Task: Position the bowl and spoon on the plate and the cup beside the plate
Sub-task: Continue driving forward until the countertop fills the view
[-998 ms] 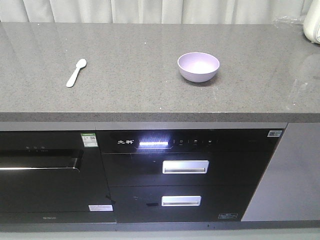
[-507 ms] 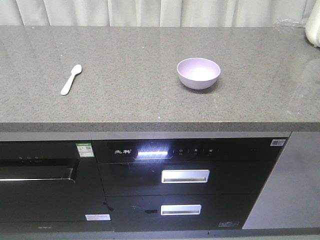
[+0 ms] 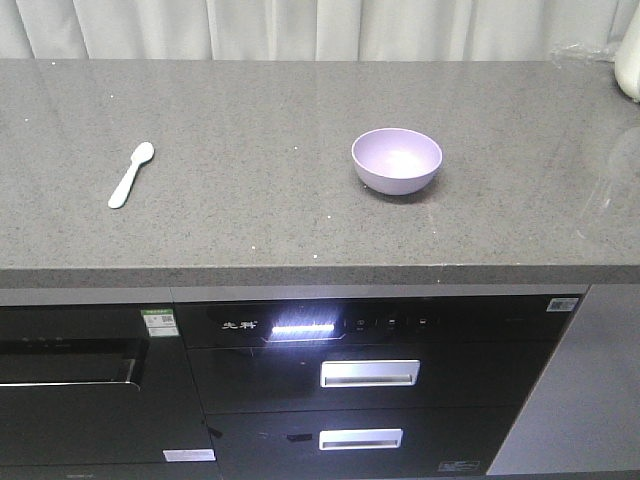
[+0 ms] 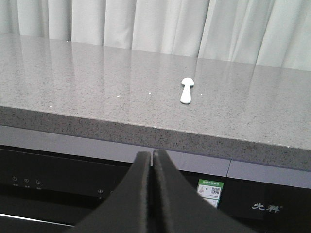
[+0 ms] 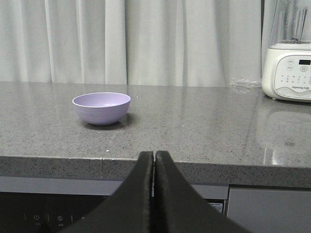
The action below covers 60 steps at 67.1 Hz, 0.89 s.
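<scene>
On the grey stone countertop (image 3: pixel 250 110): lavender bowl (image 3: pixel 396 160) upright, right of centre; pale plastic spoon (image 3: pixel 131 174) lying flat well to its left, head pointing away from the front edge. No plate or cup in any view. Left gripper (image 4: pixel 153 162) and right gripper (image 5: pixel 154 162) pressed shut on nothing, low before the counter's front edge, facing spoon and bowl respectively. Likely trouble: clipping the counter lip when rising; skidding the thin spoon over smooth stone instead of pinching it; nowhere visible to set either down.

On the table (image 3: pixel 300 100) there are 1 bowl (image 3: pixel 396 160), 1 spoon (image 3: pixel 131 174) and 1 white blender (image 5: pixel 290 68). Under the table, 2 drawers (image 3: pixel 260 375) are seen.
</scene>
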Available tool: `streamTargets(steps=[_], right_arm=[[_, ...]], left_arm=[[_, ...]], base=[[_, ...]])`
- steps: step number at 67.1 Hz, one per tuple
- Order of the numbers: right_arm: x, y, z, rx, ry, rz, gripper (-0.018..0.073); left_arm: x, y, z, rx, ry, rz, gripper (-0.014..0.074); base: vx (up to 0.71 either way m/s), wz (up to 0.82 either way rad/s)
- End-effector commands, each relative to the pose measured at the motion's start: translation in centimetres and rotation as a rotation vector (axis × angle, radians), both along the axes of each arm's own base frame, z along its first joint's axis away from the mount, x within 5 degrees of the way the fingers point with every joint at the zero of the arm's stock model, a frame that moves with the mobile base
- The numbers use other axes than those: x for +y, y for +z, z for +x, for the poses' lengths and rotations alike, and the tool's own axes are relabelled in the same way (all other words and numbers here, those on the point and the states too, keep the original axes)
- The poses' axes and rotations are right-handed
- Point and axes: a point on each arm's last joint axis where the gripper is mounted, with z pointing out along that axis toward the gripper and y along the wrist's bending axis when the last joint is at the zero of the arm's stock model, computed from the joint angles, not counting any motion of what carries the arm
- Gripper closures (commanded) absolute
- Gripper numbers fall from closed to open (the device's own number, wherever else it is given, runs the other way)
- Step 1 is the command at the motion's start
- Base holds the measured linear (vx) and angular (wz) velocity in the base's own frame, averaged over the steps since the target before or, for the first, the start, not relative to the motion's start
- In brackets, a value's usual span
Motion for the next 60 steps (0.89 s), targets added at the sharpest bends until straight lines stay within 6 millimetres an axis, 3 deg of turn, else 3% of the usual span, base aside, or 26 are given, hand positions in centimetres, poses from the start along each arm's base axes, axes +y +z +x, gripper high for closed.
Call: streamTargets(steps=[1,60], right_arm=[[-0.02,0.48,-0.10,-0.077,-0.005,-0.007,0.0561],[-0.02,0.48,-0.10,-0.077,-0.005,-0.007,0.0561]], left_arm=[[-0.09,-0.29,0.23,-0.034,-0.013,-0.009,0.0602],[-0.09,-0.29,0.23,-0.034,-0.013,-0.009,0.0602]], base=[[0.06,-0.01],[0.05,0.00]])
